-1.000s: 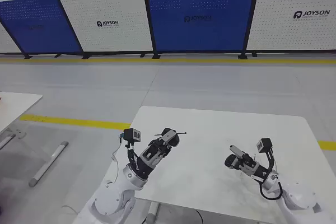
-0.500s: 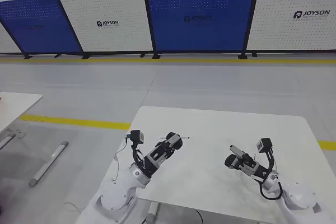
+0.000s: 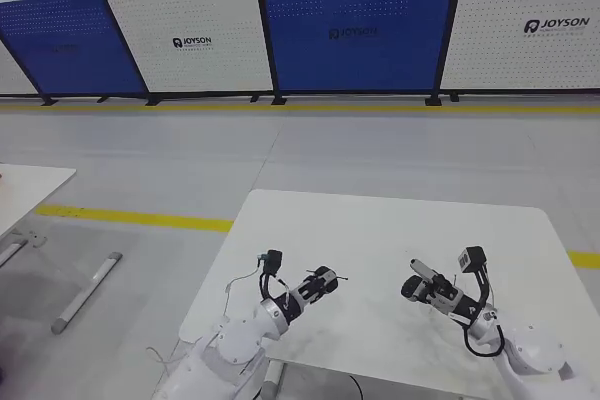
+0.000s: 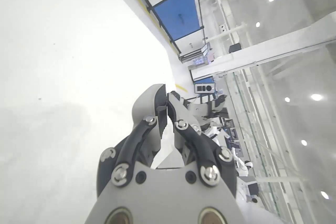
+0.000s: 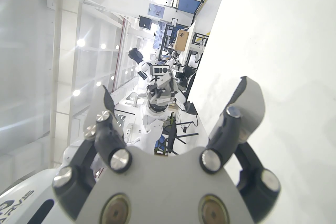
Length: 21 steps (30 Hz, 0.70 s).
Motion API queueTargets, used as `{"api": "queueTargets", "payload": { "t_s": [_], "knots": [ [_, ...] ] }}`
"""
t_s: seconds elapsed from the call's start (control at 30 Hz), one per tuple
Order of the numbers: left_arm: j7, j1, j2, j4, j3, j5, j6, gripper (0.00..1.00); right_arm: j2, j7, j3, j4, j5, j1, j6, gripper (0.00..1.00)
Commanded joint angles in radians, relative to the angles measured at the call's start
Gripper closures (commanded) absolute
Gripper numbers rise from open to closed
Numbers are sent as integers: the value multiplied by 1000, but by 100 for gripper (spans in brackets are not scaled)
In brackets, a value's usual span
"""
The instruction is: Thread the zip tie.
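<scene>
One zip tie (image 3: 341, 278), pinched in left fingers (image 4: 147, 105), spans left-right.

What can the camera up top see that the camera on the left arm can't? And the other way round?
The top view adds the whole white table with both arms over it, the right claw, and a thin dark zip tie poking out of the left claw.

The left wrist view adds a close look at that claw's pads, which are pressed tight together, plus bright ceiling lights.

Both have the left claw, the white table and the blue wall panels.
</scene>
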Motion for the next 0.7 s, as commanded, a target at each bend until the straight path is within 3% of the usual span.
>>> {"api": "queueTargets", "payload": {
  "t_s": [0.0,0.4,0.57,0.67],
  "knots": [
    [-2,-1,0,2,1,-1,1,100,0,0,0,0,0,0,0,0],
    [17,-11,-2,-10,6,-14,-15,100,0,0,0,0,0,0,0,0],
    [77,9,-3,-111,-15,-53,-64,100,0,0,0,0,0,0,0,0],
    [109,36,-2,-202,-41,-78,-96,100,0,0,0,0,0,0,0,0]
  ]
}}
